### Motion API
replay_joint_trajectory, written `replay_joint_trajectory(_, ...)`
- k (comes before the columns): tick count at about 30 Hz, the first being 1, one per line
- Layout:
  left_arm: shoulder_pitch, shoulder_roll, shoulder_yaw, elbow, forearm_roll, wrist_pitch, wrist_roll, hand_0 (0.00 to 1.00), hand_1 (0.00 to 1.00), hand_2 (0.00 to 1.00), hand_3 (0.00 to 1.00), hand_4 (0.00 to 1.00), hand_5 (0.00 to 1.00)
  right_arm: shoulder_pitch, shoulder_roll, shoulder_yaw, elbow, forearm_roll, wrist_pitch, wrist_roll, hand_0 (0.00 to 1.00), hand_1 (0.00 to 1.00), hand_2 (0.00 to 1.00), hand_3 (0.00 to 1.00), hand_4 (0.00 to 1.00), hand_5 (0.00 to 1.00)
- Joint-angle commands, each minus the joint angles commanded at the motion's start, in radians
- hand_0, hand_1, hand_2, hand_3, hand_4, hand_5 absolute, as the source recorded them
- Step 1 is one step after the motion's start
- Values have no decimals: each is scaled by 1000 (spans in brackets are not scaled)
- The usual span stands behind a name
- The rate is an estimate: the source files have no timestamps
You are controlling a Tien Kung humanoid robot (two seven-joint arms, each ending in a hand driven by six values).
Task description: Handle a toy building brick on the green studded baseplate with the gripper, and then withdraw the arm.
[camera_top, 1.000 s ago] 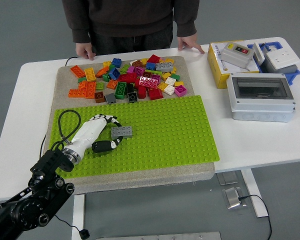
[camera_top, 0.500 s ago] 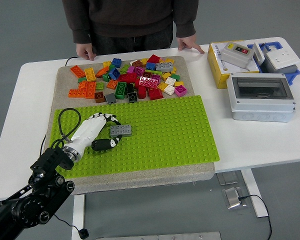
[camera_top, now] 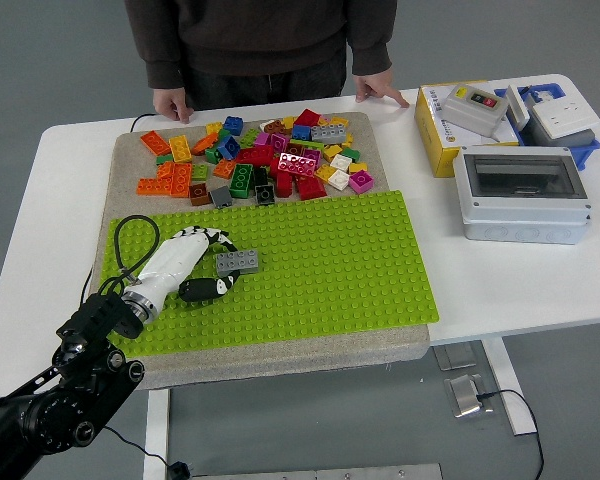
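Note:
A grey two-by-four brick [camera_top: 240, 262] sits on the green studded baseplate [camera_top: 330, 260], at its left part. My left hand [camera_top: 223, 266], white with black fingertips, comes in from the lower left. Its fingers [camera_top: 216, 238] curl over the brick's far left end and the thumb [camera_top: 202, 289] lies at its near side, so the hand is shut on the brick. The brick lies flat at plate level. My right hand is out of view.
A pile of loose coloured bricks [camera_top: 260, 160] lies on the beige mat behind the baseplate. A person stands at the far side with one hand [camera_top: 170, 102] and the other hand [camera_top: 380, 88] resting on the table. Grey and yellow boxes [camera_top: 520, 190] stand at the right.
My left hand has drawn slightly to the left and toward me, and the grey brick has shifted a little left with it. The person has not moved.

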Motion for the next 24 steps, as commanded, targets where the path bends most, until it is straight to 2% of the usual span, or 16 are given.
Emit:
replay_joint_trajectory(14,1,15,24,-24,3,-8,8,985,900,862,594,618,252,1,-2,2,0,1,-1,2,656,655,685,517,412,705)
replay_joint_trajectory(24,-3,7,19,-6,5,-7,8,986,900,863,594,620,254,1,0,1,0,2,-1,2,656,655,684,517,412,704)
